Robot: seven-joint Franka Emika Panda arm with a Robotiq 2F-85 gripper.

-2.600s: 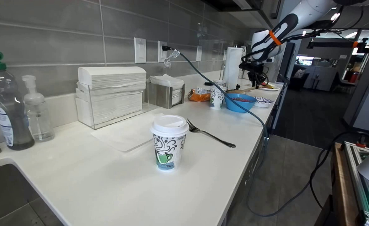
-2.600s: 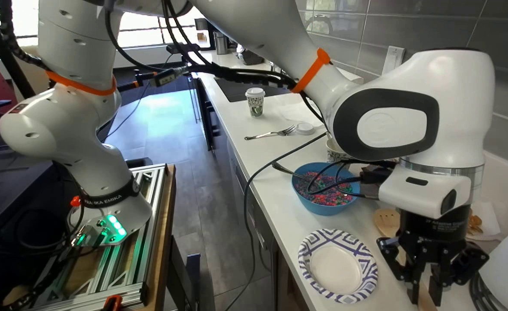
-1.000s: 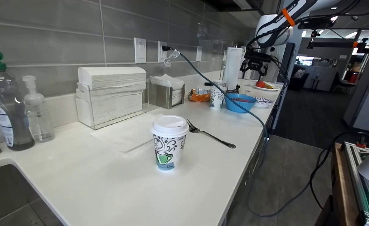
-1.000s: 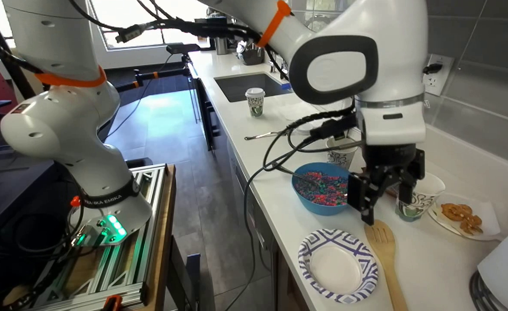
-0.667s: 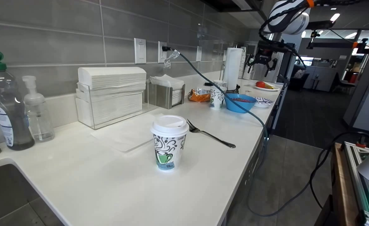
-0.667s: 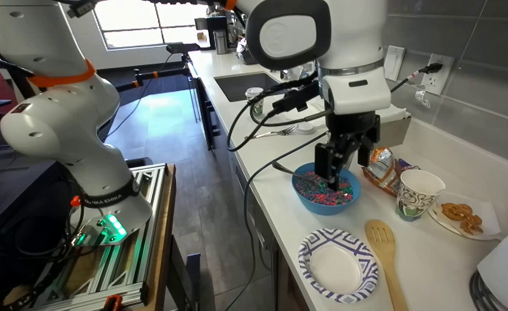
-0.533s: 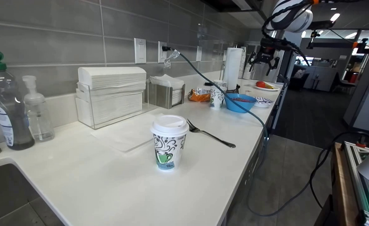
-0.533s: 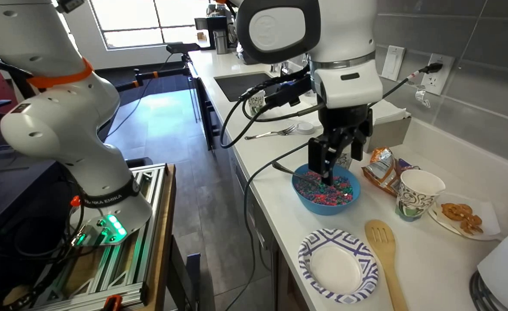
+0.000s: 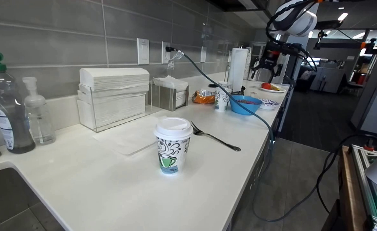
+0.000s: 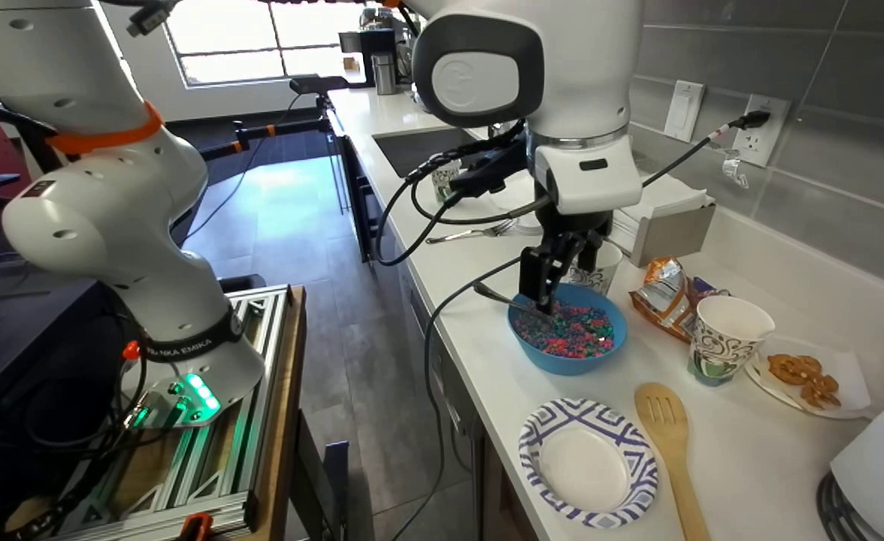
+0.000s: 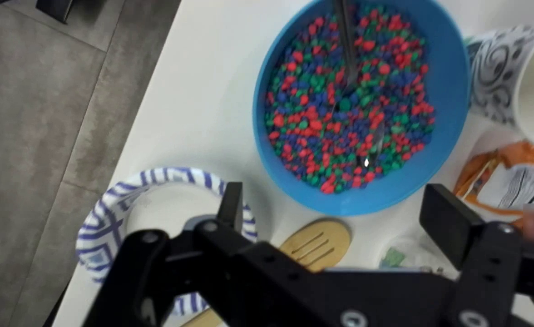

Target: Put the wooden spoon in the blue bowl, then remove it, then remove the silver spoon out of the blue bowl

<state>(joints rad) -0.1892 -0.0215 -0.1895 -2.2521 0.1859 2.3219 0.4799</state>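
The blue bowl [image 10: 562, 364], filled with red, green and blue bits, sits on the counter in both exterior views. A silver spoon [image 10: 491, 294] leans in it, handle over the rim; in the wrist view its handle [image 11: 346, 38] runs down into the bits. The wooden spoon [image 10: 666, 428], with a slotted head [image 11: 319, 245], lies flat on the counter beside the bowl and patterned dish. My gripper [image 10: 564, 284] hangs over the bowl, pointing down. In the wrist view the fingers [image 11: 448, 227] stand wide apart with nothing held between them.
A patterned paper dish [image 10: 588, 469] sits near the counter edge. Around the bowl are a paper cup [image 10: 728, 342], another cup [image 10: 600, 270] behind the gripper, an orange snack bag [image 10: 664, 294] and a plate of pretzels [image 10: 806, 379]. A cable [image 10: 464, 293] crosses the counter.
The gripper has left the wooden spoon's handle, risen and swung over to the blue bowl; over the last half second it has come lower. The wooden spoon stays on the counter, slightly shifted.
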